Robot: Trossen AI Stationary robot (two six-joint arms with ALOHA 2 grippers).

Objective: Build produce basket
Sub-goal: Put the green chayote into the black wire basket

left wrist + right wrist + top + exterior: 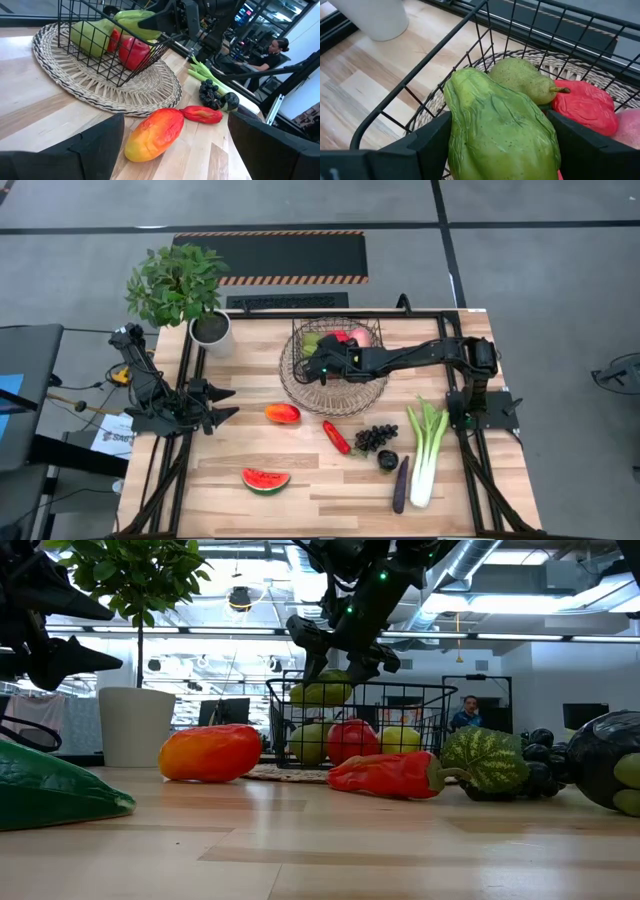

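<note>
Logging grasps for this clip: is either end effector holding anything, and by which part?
The right end effector grips a green chayote across its wide body, over the basket. The left end effector holds nothing.

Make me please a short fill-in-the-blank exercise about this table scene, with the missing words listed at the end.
1. The right gripper holds a wrinkled ____ fruit over the basket.
2. The basket stands on a round woven ____, near the plant pot.
3. Between the mango and the grapes lies a red ____.
4. The left gripper, beside the mango, has its jaws ____.

Missing words: green; tray; chili; open
</note>
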